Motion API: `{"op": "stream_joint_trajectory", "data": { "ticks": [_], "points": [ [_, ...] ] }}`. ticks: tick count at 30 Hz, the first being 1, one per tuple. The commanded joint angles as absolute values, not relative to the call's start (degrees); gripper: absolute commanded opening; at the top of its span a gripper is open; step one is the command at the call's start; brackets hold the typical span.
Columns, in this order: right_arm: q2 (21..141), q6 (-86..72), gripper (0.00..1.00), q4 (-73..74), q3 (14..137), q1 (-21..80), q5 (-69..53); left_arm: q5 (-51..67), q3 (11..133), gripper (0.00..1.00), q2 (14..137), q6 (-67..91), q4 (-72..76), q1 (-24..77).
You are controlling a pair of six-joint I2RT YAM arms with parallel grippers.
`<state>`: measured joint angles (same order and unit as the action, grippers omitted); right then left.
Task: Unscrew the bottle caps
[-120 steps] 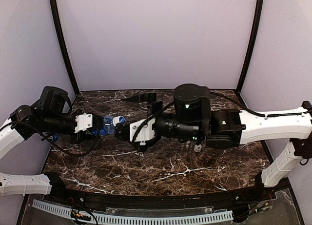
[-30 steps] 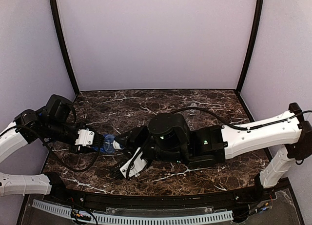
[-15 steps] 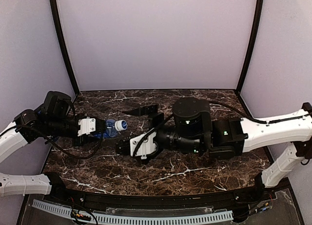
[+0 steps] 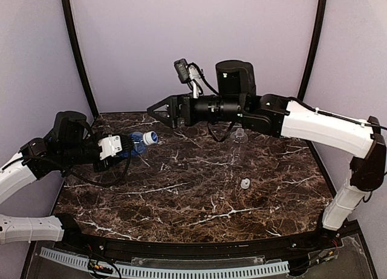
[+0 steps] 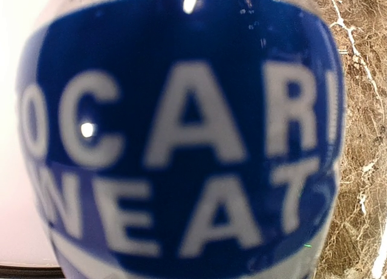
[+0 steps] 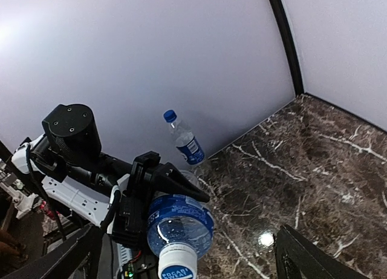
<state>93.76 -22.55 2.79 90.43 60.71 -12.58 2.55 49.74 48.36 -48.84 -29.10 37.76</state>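
3 bottles show in all. The left gripper point(image 4: 125, 149) has its jaws closed around the held bottle point(image 4: 138, 143), a clear one with a blue label. It holds the bottle on its side, up off the table point(image 4: 199, 200). The bottle's neck points toward the middle, and its white cap point(image 4: 152, 137) is on the neck. In the left wrist view the blue label fills almost the whole picture, with big white letters on it.

The right gripper point(image 4: 156, 115) is up in the air near the back wall point(image 4: 193, 49). Its jaws are wide apart and hold nothing. It points at the held bottle but is well apart from it. In the right wrist view the white cap faces the camera, low in the middle between the 2 dark fingers point(image 6: 66, 261).

A plain bottle point(image 4: 240, 134) stands on the table at the back, partly hidden under the right arm. I think its neck is bare, but it is hard to tell. A loose white cap point(image 4: 245, 183) lies on the table nearer the front, apart from that bottle.

The far bottle point(image 6: 186, 143) stands upright close to the wall, behind the left arm. It has a blue label and a dark blue cap point(image 6: 170, 115) on top.
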Motion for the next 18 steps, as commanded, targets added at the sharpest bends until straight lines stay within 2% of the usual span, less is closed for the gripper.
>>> {"op": "stream_joint_trajectory", "data": {
  "ticks": [1,6,11,18],
  "points": [
    [98.11,-33.44,0.96,12.28,95.63,61.56,-18.01,1.67,48.75,0.36,48.01,-48.58,-27.79,37.51],
    [99.89,-34.33,0.8,14.21,96.32,62.05,-19.53,1.37,48.54,0.36,47.82,-48.64,-27.7,37.5],
    [101.11,-34.03,0.76,14.24,96.44,62.46,-21.72,1.47,48.27,0.36,47.77,-48.93,-27.47,37.53],
    [102.63,-33.51,0.63,14.33,97.73,62.36,-22.82,1.49,48.36,0.36,47.82,-49.11,-27.51,37.53]
  ]
}}
